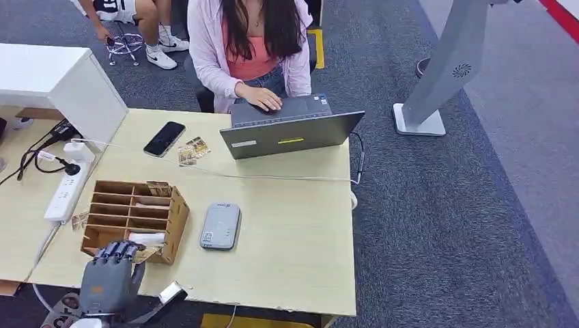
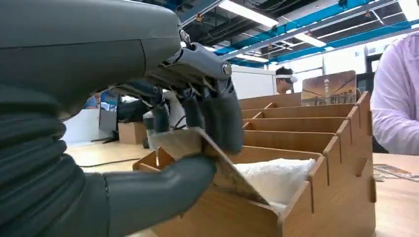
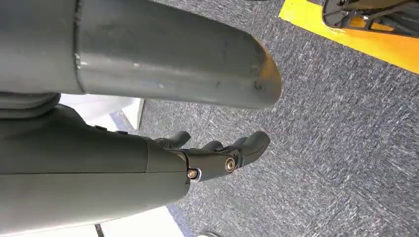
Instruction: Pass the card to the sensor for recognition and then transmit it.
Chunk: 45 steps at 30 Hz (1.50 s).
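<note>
The left hand [image 2: 163, 148] pinches a card [image 2: 217, 163] between the thumb and the dark fingers [image 2: 222, 118]. The card sits tilted, its lower corner in the nearest slot of the wooden rack [image 2: 316, 207], just beside a white packet [image 2: 276, 177] stored there. The tilt suggests the card is being drawn out of the slot, not pushed in; this is a judgement.

The right hand [image 3: 217, 153] hangs over grey carpet [image 3: 346, 148], fingers loosely curled and holding nothing, probably kept clear while the left hand works.

The head view places the left hand [image 1: 109, 273] at the near end of the rack [image 1: 133, 219], with the grey sensor [image 1: 220, 225] just beside the rack on the table [image 1: 293, 232]. It also shows a person [image 1: 249, 48] at a laptop [image 1: 290, 130] on the far side. The pinch itself reads clearly in the left wrist view; from the head the fingers hide only part of the card.
</note>
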Available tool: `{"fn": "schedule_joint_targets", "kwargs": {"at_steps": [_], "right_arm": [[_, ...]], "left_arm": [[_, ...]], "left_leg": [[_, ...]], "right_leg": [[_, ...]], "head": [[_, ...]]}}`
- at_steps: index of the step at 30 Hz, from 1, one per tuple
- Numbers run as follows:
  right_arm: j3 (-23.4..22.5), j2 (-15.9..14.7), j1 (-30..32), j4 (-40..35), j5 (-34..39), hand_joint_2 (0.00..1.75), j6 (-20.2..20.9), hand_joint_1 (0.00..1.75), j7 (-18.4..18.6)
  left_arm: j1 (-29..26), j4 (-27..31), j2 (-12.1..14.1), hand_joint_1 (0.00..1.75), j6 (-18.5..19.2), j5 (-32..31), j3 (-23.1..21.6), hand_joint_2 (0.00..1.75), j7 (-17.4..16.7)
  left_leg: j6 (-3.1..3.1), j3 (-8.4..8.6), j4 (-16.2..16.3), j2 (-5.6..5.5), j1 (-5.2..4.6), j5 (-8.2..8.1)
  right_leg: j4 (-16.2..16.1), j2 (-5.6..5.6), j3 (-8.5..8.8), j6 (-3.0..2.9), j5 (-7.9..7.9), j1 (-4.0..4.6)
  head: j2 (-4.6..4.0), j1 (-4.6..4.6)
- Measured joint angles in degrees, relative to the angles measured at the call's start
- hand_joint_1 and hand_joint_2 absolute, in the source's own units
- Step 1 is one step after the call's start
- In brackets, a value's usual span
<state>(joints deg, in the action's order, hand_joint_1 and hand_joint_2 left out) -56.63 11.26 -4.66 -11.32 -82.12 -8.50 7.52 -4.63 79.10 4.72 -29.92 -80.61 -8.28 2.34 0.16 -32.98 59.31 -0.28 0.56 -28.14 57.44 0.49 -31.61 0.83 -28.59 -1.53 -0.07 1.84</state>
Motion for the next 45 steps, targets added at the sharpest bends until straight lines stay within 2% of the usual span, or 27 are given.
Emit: {"fn": "schedule_joint_targets", "kwargs": {"at_steps": [16, 20, 25, 30, 36, 41, 45], "right_arm": [[0.1, 0.0, 0.0, 0.0, -0.3, 0.00, 0.2, 0.00, -0.1], [0.3, 0.0, 0.0, 0.0, -0.9, 0.00, 0.3, 0.00, -0.5], [0.5, 0.0, -0.1, 0.0, -1.4, 0.00, 0.3, 0.00, -1.0], [0.9, 0.0, -0.1, 0.0, -1.8, 0.00, 0.3, 0.00, -1.7], [1.1, 0.0, -0.2, 0.0, -2.0, 0.00, 0.5, 0.00, -1.7], [1.6, 0.0, -0.3, 0.0, -2.2, 0.00, 0.9, 0.00, -1.6], [1.7, 0.0, -0.3, 0.0, -2.3, 0.00, 1.0, 0.00, -1.6]], "left_arm": [[0.3, 0.0, 0.0, 1.75, 0.0, 0.7, 0.8, 1.75, 0.9], [1.7, 0.1, 0.5, 1.75, 0.5, 0.6, 0.9, 1.75, 1.3], [7.5, 2.9, 2.4, 1.75, 3.9, 1.9, 0.9, 1.75, 2.3], [16.3, 7.1, 5.1, 1.75, 8.9, 5.1, 0.3, 1.75, 3.1], [25.4, 11.6, 7.7, 1.75, 12.8, 10.0, -1.8, 1.75, 3.8], [30.7, 12.6, 8.5, 1.75, 13.9, 11.0, -3.1, 1.75, 3.7], [32.3, 12.7, 8.6, 1.75, 13.9, 10.9, -3.6, 1.75, 3.7]], "left_leg": [[0.00, 0.03, 0.0, 0.01, 0.00, 0.00], [0.01, 0.03, 0.0, 0.00, 0.02, 0.02], [-0.02, 0.03, 0.0, -0.04, 0.05, 0.10], [-0.06, 0.03, 0.0, -0.06, 0.05, 0.16], [-0.06, 0.02, 0.0, -0.06, 0.05, 0.16], [-0.06, 0.00, 0.0, -0.04, 0.05, 0.16], [-0.06, 0.01, 0.0, -0.01, 0.05, 0.16]], "right_leg": [[0.0, 0.01, 0.00, 0.00, 0.00, 0.00], [0.0, 0.00, 0.00, -0.01, 0.01, 0.02], [0.0, -0.04, 0.00, -0.04, 0.06, 0.05], [0.0, -0.04, 0.01, -0.07, 0.11, 0.05], [0.0, -0.03, 0.00, -0.06, 0.12, 0.05], [0.0, 0.00, -0.03, -0.06, 0.12, 0.05], [0.0, 0.02, -0.05, -0.06, 0.12, 0.05]], "head": [[0.00, 0.00], [0.00, 0.00], [0.00, 0.00], [0.00, 0.00], [0.00, -0.02], [0.00, 0.00], [0.00, -0.02]]}}
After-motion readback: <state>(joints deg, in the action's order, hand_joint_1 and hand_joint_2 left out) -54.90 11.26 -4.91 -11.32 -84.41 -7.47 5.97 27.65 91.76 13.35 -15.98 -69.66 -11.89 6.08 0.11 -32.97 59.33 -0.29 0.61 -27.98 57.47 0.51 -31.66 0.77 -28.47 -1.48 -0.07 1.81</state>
